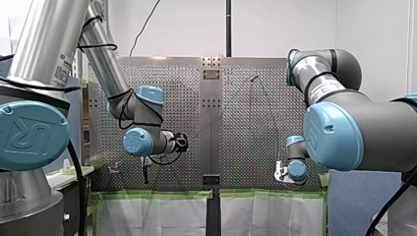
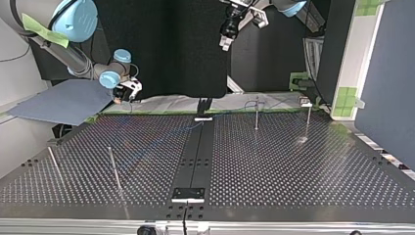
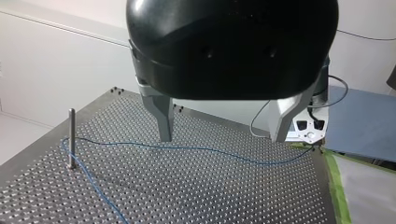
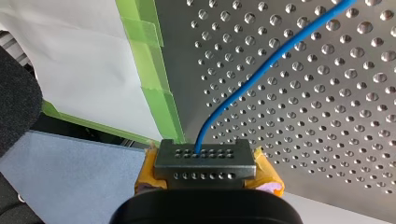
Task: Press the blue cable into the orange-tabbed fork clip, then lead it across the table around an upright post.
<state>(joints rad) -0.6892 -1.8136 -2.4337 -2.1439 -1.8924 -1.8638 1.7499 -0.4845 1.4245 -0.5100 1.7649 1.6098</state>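
The blue cable (image 4: 261,74) runs out from between the yellow pads of my right gripper (image 4: 204,156), which is shut on it close to the table's taped edge. In the left wrist view the blue cable (image 3: 205,149) lies slack on the perforated table (image 3: 210,196) and bends round an upright post (image 3: 71,137). My left gripper (image 3: 223,135) hangs above the cable, open, nothing between its metal fingers (image 3: 163,122). In the top view my left gripper (image 2: 226,41) is high over the table and my right gripper (image 2: 125,93) is at the far left edge. A small clip (image 2: 306,103) sits far right.
Several thin upright posts stand on the table, two near the far edge (image 2: 257,113) (image 2: 308,120) and two nearer the camera (image 2: 113,166) (image 2: 54,164). A dark centre strip (image 2: 195,156) splits the table. Green tape (image 4: 159,98) and a blue sheet (image 2: 63,100) border the far side.
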